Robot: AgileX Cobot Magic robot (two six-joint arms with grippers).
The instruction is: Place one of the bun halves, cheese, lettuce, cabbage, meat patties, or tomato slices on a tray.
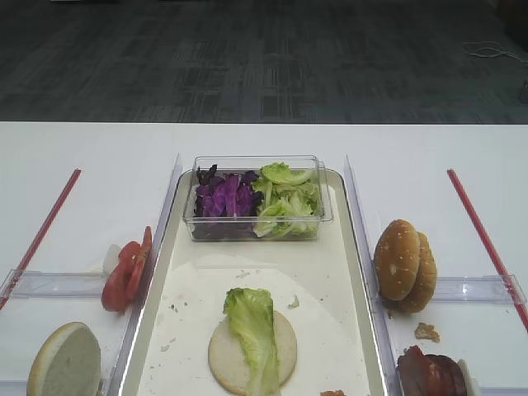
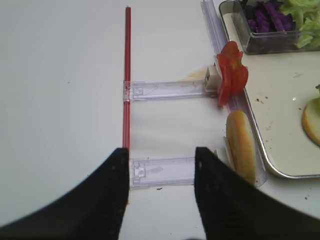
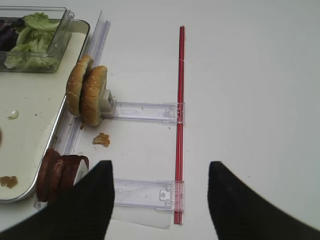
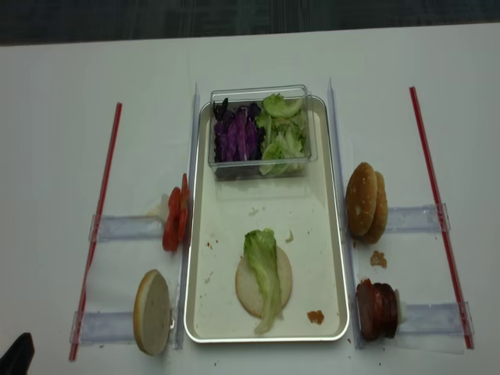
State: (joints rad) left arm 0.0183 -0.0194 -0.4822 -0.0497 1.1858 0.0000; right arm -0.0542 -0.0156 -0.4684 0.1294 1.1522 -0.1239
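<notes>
In the exterior high view the tray (image 1: 355, 247), long, silver-rimmed and crumb-speckled, sits on the white tabletop (image 1: 91, 148); a pale bun half (image 1: 252, 353) lies cut face up near the tray's near end, and the lettuce (image 1: 254, 328), a frilly light green leaf with a pale rib, is draped lengthwise over it. At the tray's far end a clear tub (image 1: 257, 198) holds purple cabbage (image 1: 224, 198) beside more green leaves. Left of the tray stand red tomato slices (image 1: 125, 272) and another pale bun half (image 1: 64, 360); right of it stand sesame bun tops (image 1: 404, 264) and dark meat patties (image 1: 431, 373). In the right wrist view the right pincer (image 3: 159, 205) hangs spread wide and empty over the tabletop to the right of the tray, with the patties and sesame tops beyond its left finger. In the left wrist view the left pincer (image 2: 160, 197) is likewise spread and holds nothing, left of the tray, near the upright pale bun half and tomato slices. The realsense view shows the lettuce on its bun half inside the tray, toward the near rim.
</notes>
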